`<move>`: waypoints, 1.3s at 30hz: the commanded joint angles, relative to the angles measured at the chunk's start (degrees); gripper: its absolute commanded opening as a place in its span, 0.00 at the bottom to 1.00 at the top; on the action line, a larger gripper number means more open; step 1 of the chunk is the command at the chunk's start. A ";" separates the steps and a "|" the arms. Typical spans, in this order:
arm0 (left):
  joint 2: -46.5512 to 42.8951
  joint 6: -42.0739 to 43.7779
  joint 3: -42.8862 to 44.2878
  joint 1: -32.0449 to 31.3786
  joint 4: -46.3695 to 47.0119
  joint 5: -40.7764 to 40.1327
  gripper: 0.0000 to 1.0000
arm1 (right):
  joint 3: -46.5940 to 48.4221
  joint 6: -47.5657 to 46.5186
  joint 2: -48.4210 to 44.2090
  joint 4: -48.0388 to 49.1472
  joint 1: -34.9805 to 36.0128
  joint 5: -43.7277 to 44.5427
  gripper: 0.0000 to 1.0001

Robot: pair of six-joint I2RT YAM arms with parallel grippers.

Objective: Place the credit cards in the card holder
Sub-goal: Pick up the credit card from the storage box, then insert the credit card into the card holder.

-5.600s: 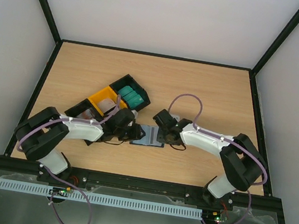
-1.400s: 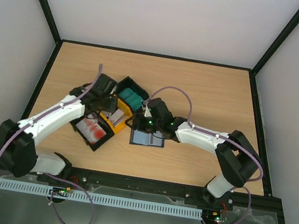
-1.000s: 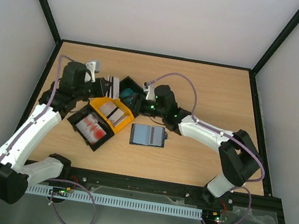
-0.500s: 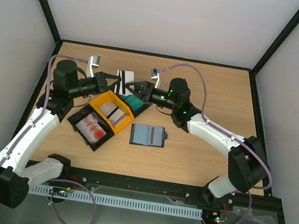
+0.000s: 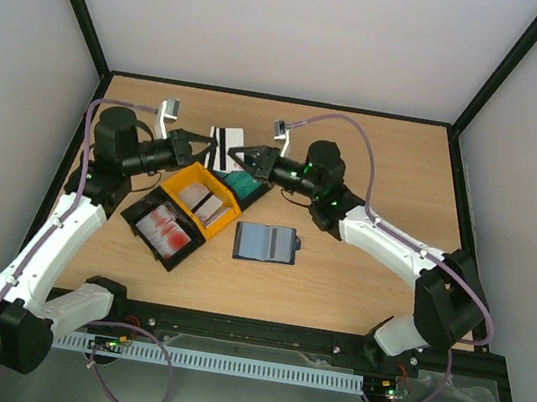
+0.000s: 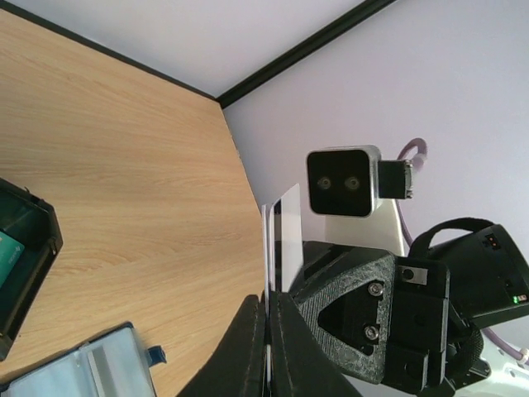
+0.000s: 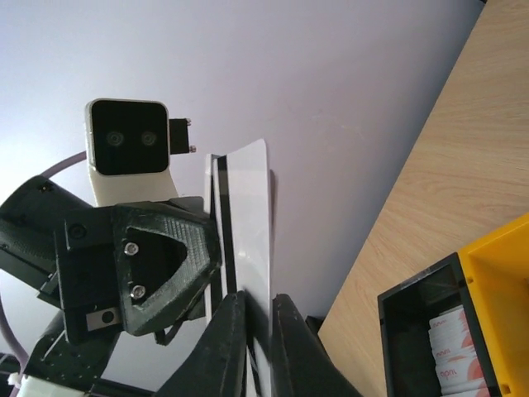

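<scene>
Between left pincer (image 6: 267, 308) and right pincer (image 7: 252, 306) | credit card (image 5: 223, 144), gripped by the left, the right still closing on it

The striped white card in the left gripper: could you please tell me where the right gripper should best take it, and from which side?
The striped white card is thin and held off the table, one edge in the left gripper. Probably pinch the opposite edge across its flat faces, the right gripper coming head-on toward the left.

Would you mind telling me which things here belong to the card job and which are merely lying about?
Job: white black-striped card, held aloft; stored credit cards; card holder.
Lying about: black-and-yellow tray, only storing cards.
</scene>
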 commanded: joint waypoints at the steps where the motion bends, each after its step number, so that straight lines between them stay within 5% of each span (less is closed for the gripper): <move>1: -1.20 0.49 0.05 1.89 -0.36 1.73 0.02 | -0.87 -3.45 -3.38 -5.21 -0.06 5.80 0.03; 16: -2.33 2.18 -1.02 4.63 -2.82 3.64 0.02 | -7.00 -6.61 -11.73 -10.71 -2.40 14.08 0.02; 22: -3.53 1.63 -4.80 2.91 -2.06 0.03 0.02 | -8.05 -15.11 -16.40 -28.87 -2.42 24.63 0.02; 25: -4.54 -0.22 -9.52 -2.73 0.14 -5.93 0.02 | -9.22 -19.11 -19.78 -39.29 -2.39 32.95 0.02; 34: -3.94 -13.17 -26.01 -32.51 17.08 -37.13 0.02 | -17.03 -20.10 -31.93 -59.63 -2.43 48.89 0.02; 39: 2.64 -16.75 -30.33 -41.46 26.87 -46.37 0.02 | -20.92 -19.27 -33.17 -64.47 -2.39 53.48 0.02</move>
